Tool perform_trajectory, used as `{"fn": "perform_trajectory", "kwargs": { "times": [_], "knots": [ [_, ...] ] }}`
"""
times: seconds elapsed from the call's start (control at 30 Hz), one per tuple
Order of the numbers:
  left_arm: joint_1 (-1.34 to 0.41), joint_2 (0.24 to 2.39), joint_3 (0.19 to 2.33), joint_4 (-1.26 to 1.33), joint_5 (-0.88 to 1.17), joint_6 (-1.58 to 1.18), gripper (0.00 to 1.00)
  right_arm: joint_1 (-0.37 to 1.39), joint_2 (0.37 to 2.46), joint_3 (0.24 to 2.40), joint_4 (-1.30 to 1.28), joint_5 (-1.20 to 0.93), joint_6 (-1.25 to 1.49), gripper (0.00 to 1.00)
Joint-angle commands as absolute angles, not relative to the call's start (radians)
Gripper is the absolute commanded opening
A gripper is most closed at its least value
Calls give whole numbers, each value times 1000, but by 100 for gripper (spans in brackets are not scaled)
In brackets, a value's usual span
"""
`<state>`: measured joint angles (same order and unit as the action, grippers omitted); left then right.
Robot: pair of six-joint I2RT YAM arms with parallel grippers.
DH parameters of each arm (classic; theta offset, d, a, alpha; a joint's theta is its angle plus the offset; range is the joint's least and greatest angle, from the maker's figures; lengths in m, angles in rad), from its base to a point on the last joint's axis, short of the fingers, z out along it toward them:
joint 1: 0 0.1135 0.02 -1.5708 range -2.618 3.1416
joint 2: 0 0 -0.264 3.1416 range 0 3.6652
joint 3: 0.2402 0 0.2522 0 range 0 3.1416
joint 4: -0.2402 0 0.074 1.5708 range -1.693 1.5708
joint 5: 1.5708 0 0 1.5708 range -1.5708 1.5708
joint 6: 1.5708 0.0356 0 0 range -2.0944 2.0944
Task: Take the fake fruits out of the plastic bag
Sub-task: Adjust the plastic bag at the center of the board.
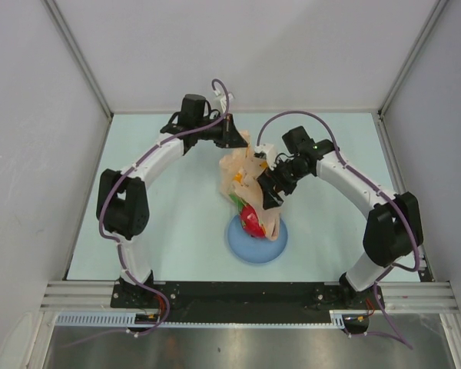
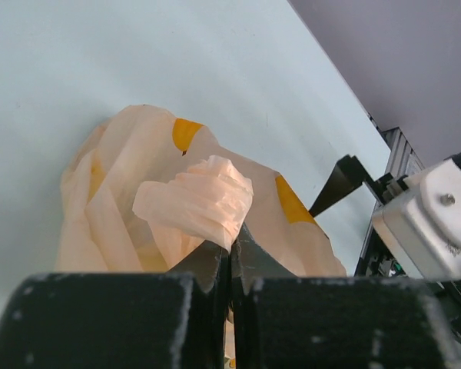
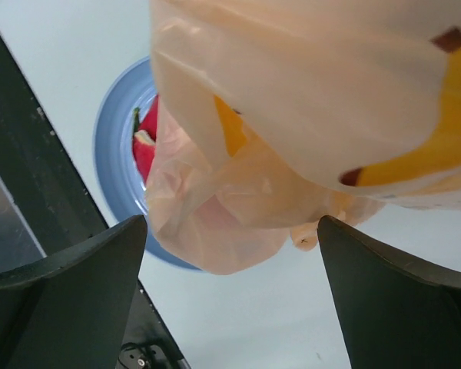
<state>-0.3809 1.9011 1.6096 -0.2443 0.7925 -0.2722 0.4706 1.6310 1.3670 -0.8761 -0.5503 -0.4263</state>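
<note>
Plastic bag (image 1: pixel 244 181) hangs mid-desk (image 1: pixel 154 169), its lower end over the far part of the plate (image 1: pixel 242 247), which sits nearer the arm bases. Left hand (image 2: pixel 230 261) pinches the bag's top from behind. Right hand (image 1: pixel 270 196) is at the bag's right, fingers spread. Dragon fruit (image 1: pixel 251 219) is at the bag's lower end, above the plate. Banana (image 3: pixel 438 146) is printed on the bag.

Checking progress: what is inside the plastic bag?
A yellow banana is printed on the plastic bag. The red dragon fruit sits at its lower edge over the blue plate. Folds hide anything else.
</note>
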Motion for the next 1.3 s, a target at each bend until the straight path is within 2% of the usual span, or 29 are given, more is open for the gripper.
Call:
{"fn": "perform_trajectory", "kwargs": {
  "times": [0.0, 0.07, 0.1, 0.17, 0.2, 0.23, 0.47, 0.67, 0.83, 1.1, 1.27],
  "knots": [
    [-379, 1850, 1615, -218, 804, -267, 2, 472, 1657, 1368, -946, -685, -497, 97],
    [-379, 1845, 1614, -227, 799, -255, 2, 474, 1669, 1367, -959, -672, -509, 88],
    [-379, 1845, 1614, -227, 799, -253, 2, 472, 1672, 1367, -947, -637, -506, 65],
    [-379, 1844, 1618, -230, 798, -250, 2, 448, 1672, 1373, -885, -571, -497, 34],
    [-379, 1844, 1621, -233, 796, -244, 1, 431, 1672, 1396, -871, -551, -489, 5],
    [-379, 1842, 1631, -244, 795, -238, 1, 419, 1672, 1413, -855, -532, -485, 0],
    [-376, 1760, 1583, -285, 793, -140, 1, 290, 1649, 1635, -874, -518, -509, 0],
    [-376, 1726, 1522, -199, 736, -176, 1, 232, 1597, 1539, -749, -476, -474, 0],
    [-377, 1775, 1689, -216, 669, -163, 0, 99, 1666, 1584, -640, -460, -387, 0],
    [-350, 1934, 2142, -149, 629, -196, 0, -26, 1858, 1986, -528, -517, -184, 0],
    [-365, 1921, 2215, -78, 701, -247, 0, -37, 1869, 2145, -500, -586, -144, 0]
  ]
}}
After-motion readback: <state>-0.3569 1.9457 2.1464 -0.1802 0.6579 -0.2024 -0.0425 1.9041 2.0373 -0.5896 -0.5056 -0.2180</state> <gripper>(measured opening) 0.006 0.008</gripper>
